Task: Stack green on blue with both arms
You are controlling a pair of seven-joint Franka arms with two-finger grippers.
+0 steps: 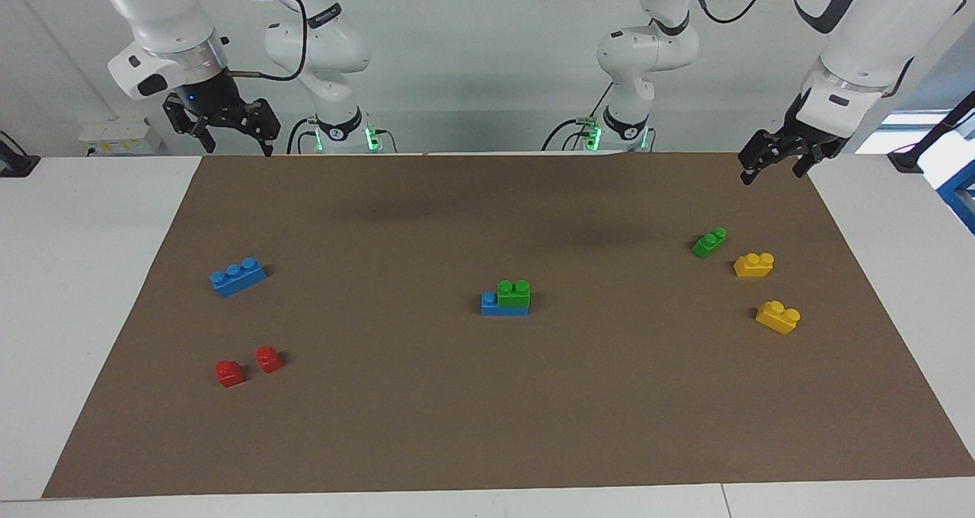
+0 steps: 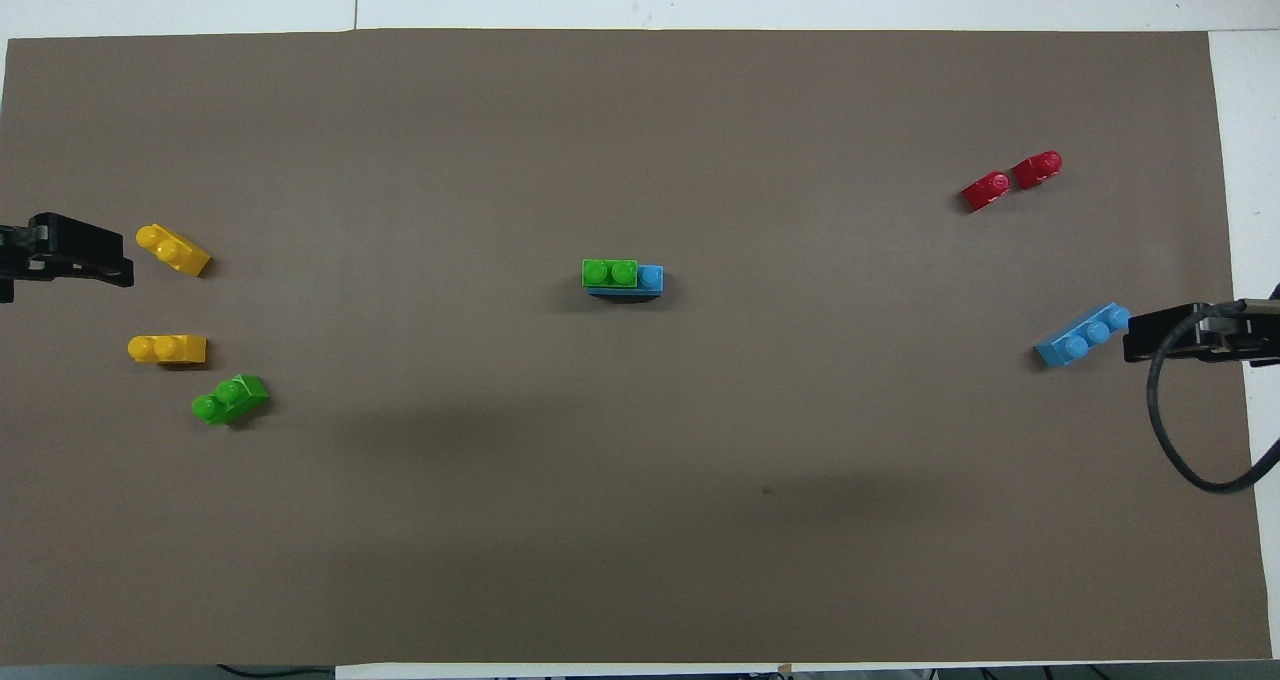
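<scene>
The green two-stud brick (image 1: 513, 292) sits on the blue three-stud brick (image 1: 491, 305) in the middle of the brown mat, covering two studs and leaving one blue stud bare at the right arm's end. The overhead view shows the same green brick (image 2: 610, 273) on the blue one (image 2: 651, 278). My right gripper (image 1: 238, 146) is open, empty and raised at the right arm's end of the table; its tip shows in the overhead view (image 2: 1135, 335). My left gripper (image 1: 772, 175) is open, empty and raised at the left arm's end; it also shows in the overhead view (image 2: 125, 260).
A second blue brick (image 1: 238, 276) and two red bricks (image 1: 229, 372) (image 1: 268, 359) lie toward the right arm's end. A second green brick (image 1: 709, 242) and two yellow bricks (image 1: 753, 264) (image 1: 778, 317) lie toward the left arm's end. The brown mat (image 1: 487, 426) covers the table.
</scene>
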